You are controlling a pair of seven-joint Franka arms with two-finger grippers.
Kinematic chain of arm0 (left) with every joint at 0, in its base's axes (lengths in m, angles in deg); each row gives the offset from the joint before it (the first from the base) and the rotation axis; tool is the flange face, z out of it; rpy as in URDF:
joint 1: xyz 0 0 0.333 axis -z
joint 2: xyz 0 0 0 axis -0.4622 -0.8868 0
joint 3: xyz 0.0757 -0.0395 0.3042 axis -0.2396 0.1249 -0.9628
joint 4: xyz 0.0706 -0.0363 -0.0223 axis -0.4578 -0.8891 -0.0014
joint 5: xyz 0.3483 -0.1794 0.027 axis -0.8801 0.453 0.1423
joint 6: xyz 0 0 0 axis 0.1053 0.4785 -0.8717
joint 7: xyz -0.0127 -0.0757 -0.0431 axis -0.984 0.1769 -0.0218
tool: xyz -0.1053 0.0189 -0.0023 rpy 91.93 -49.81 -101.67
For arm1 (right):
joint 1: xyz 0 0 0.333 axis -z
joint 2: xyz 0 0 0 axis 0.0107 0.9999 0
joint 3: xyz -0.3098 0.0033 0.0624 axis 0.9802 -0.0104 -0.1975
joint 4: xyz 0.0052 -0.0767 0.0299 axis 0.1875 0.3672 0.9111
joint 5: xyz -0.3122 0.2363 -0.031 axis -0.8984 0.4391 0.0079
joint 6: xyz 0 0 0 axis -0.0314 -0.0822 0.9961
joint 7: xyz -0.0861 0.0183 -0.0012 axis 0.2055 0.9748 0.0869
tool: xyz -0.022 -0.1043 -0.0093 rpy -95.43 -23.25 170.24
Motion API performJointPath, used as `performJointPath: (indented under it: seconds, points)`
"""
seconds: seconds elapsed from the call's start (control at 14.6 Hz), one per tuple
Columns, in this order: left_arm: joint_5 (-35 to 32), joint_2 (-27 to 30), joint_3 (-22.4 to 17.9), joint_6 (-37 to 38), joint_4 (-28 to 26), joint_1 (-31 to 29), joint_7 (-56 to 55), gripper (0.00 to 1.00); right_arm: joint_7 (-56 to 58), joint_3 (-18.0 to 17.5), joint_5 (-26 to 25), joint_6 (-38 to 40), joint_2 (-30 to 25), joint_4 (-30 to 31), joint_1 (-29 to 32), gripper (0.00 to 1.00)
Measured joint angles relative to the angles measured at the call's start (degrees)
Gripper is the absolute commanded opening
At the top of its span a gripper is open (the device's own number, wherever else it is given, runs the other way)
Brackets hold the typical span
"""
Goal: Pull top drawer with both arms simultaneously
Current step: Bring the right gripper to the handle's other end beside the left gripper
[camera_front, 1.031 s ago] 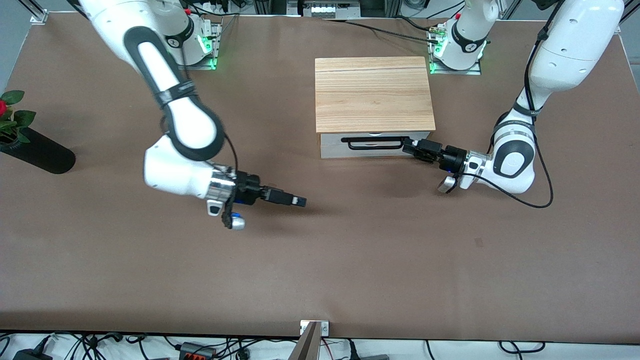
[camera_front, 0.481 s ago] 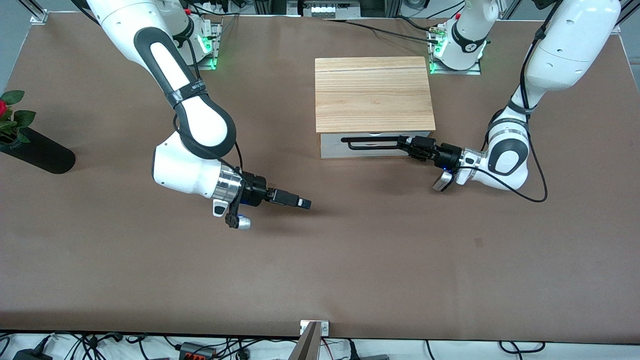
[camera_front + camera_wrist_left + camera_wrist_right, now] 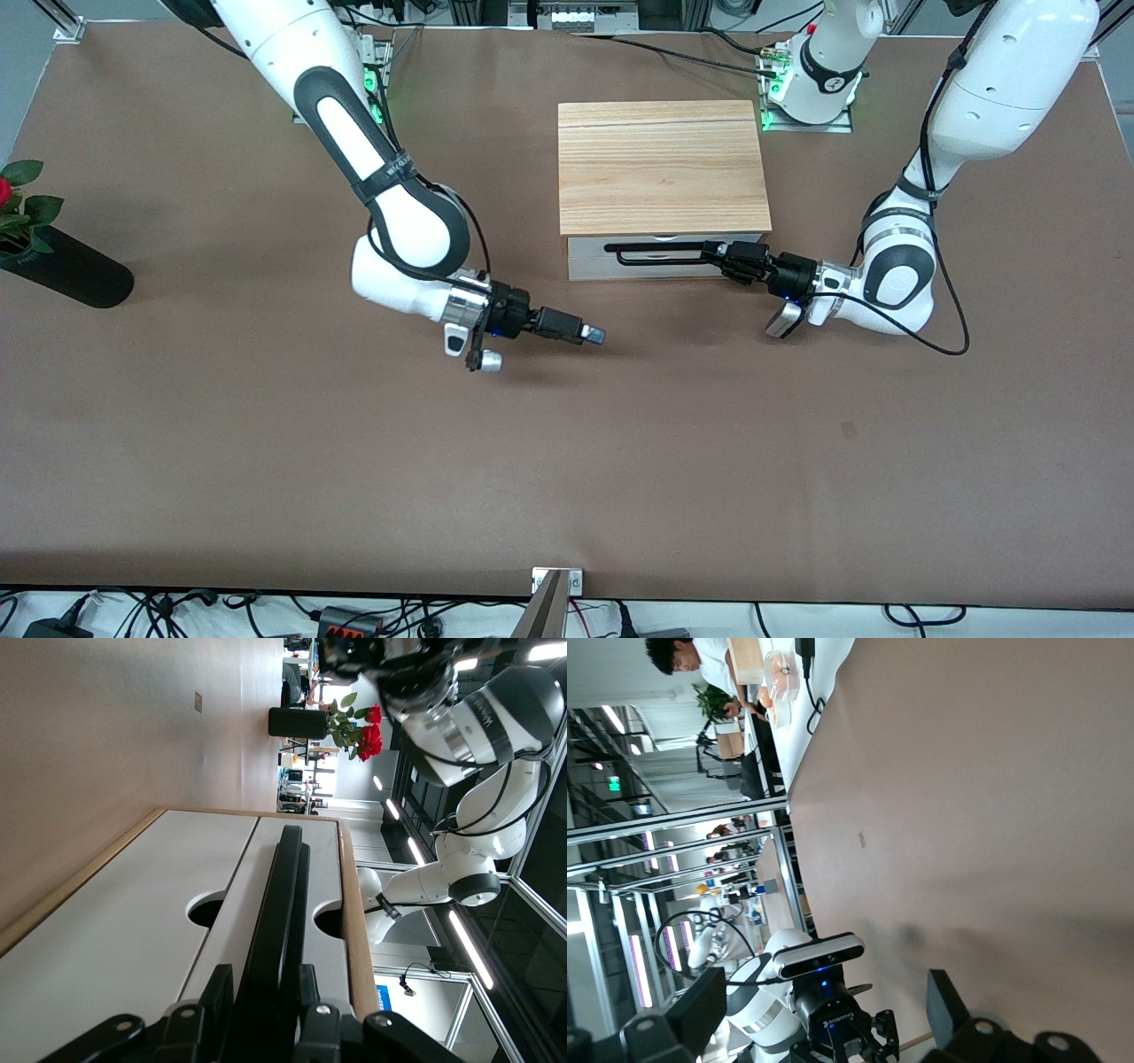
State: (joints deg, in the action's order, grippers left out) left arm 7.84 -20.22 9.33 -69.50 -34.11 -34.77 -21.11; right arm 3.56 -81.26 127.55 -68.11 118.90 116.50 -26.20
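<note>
Wide white-fronted top drawer (image 3: 664, 263) sits closed under the wood-grain cabinet casing (image 3: 662, 166). Left hand (image 3: 719, 257) is closing around the end of its black bar handle (image 3: 660, 252). Right hand (image 3: 592, 336), fingers spread, hovers over bare brown tabletop (image 3: 567, 461).

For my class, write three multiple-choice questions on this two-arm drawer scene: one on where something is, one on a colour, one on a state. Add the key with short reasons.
1. Where is the left gripper?
A. At the end of the black bar handle on the top drawer
B. Over the vase
C. On top of the cabinet

2. What colour is the top drawer's front panel?
A. Red
B. White
C. Green

3. How does the right gripper stand?
A. Shut on the handle
B. Holding a rose
C. Open, over bare table

Key: 1 A, its fingers sit on either side of the bar in the left wrist view; 2 B, the panel shows white under the wood top; 3 C, its fingers stand wide apart in the right wrist view.
</note>
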Motion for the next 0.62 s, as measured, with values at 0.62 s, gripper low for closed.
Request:
performJointPath:
  seconds: [0.62]
  points:
    - [0.6, 0.0, 0.0, -0.5, 0.0, -0.1, 1.0, 0.07, 32.7, -0.3, 27.6, 1.1, 0.5, 4.6, -5.7, 1.0]
